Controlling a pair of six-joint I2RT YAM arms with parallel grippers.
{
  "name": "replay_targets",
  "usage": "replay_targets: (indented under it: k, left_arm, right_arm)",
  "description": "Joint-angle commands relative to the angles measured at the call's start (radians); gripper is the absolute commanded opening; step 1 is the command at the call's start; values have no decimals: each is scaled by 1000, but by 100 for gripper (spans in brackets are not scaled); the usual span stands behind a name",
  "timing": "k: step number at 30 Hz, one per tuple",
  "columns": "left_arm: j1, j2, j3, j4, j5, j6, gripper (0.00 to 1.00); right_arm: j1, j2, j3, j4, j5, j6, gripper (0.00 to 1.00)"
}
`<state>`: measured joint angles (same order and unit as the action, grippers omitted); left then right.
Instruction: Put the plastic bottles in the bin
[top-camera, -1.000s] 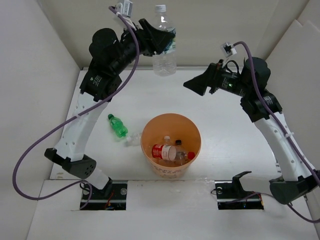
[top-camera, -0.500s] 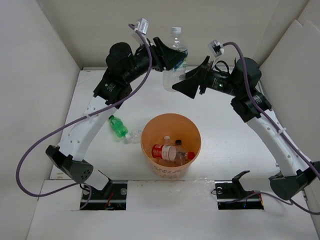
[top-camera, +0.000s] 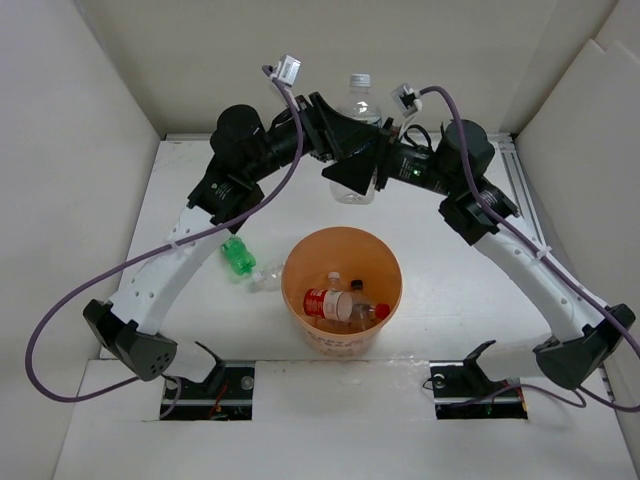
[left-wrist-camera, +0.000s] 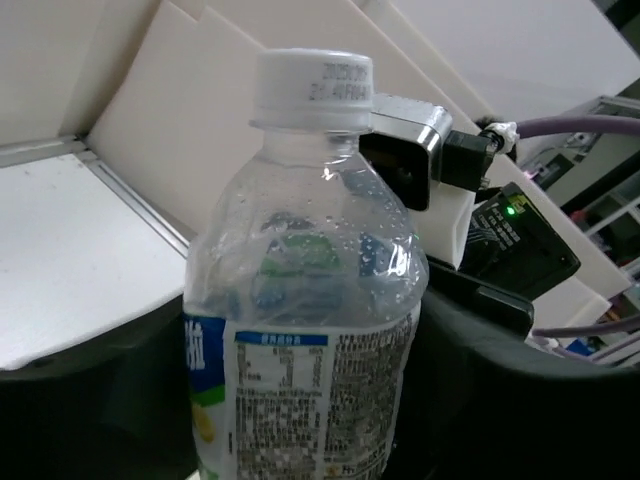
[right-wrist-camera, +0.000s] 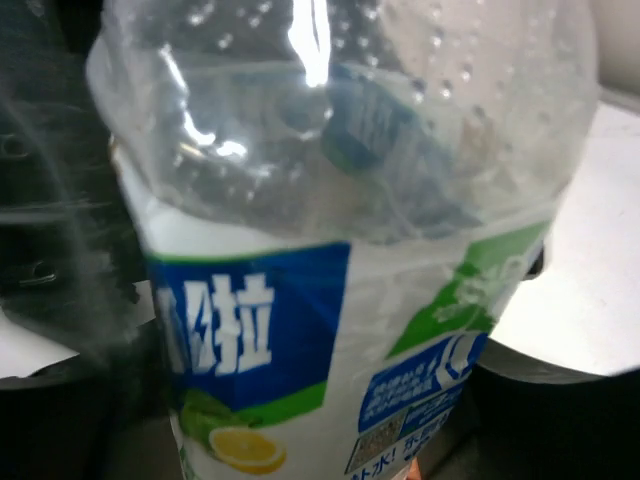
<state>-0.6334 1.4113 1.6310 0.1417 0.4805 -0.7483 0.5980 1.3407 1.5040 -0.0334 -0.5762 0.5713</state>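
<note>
A clear plastic bottle with a white cap and a blue-green label hangs upright in the air over the far middle of the table. Both grippers meet on it. My right gripper is shut on its lower body, and the label fills the right wrist view. My left gripper stands open around the same bottle, with a dark gap at one side. The orange bin sits near the front, below the bottle, with several bottles inside. A green bottle lies on the table left of the bin.
A small clear bottle lies against the bin's left side. White walls close the table on the left, back and right. The arm bases sit at the near edge.
The left arm carried the bottle rightward and lower. The right gripper moved left to meet it and closed on it. The left jaws have spread.
</note>
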Motion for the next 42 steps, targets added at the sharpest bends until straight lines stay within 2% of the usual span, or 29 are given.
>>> replay_targets:
  k: [1, 5, 6, 9, 10, 11, 12, 13, 15, 16, 17, 18, 19, 24, 29, 33, 34, 35, 40, 42]
  left_arm:
    - [-14, -101, 0, 13, -61, 32, 100]
    - [-14, -164, 49, -152, -305, 138, 100]
    - [-14, -190, 61, -227, -430, 150, 100]
    - [30, -238, 82, -345, -569, 159, 100]
    - [43, -248, 82, -382, -676, 159, 100]
    - [43, -249, 82, -421, -738, 159, 100]
    - [43, -264, 82, -460, -793, 159, 100]
    - [43, -281, 82, -540, -892, 144, 100]
    - [43, -310, 14, -599, -956, 109, 100]
    - [43, -352, -25, -632, -976, 87, 100]
    - [43, -376, -110, -646, -1009, 29, 100]
    - [43, -400, -153, -656, -1010, 6, 100]
    - [43, -422, -196, -666, -1026, -23, 100]
    - [43, -479, -426, -688, -1056, -157, 100]
    - [43, -417, -506, -729, -1062, -265, 100]
    - [43, -371, -557, -789, -1140, -345, 100]
    - [60, -350, -572, -818, -1166, -415, 100]
    - [89, -341, -603, -806, -1143, -416, 100]
    - [297, -318, -733, -615, -941, -292, 100]
    - [330, -305, -744, -588, -918, -283, 100]
  right_arm:
    - [9, -66, -46, 78, 96, -19, 12]
    - [19, -194, -178, 55, 134, -19, 9]
    - [19, -224, -209, 46, 144, -19, 7]
    - [60, -332, -335, 46, 154, -19, 6]
    - [72, -359, -365, 46, 163, -19, 7]
    - [104, -383, -422, 46, 174, -30, 9]
    - [120, -423, -450, 46, 174, -30, 18]
    - [135, -439, -479, 46, 194, -30, 22]
    - [181, -448, -540, 46, 226, -41, 28]
    - [192, -448, -559, 46, 236, -41, 52]
    - [215, -457, -585, 46, 249, -53, 84]
    - [227, -457, -585, 46, 265, -53, 84]
    - [238, -457, -599, 46, 283, -53, 99]
    - [272, -468, -564, -26, 454, -103, 100]
    - [272, -465, -481, -175, 611, -149, 100]
    - [272, -503, -436, -246, 673, -159, 100]
    - [272, -518, -426, -264, 683, -159, 100]
    - [272, -528, -415, -282, 705, -168, 100]
    - [272, -592, -361, -341, 691, -177, 100]
    - [272, -612, -361, -341, 679, -177, 100]
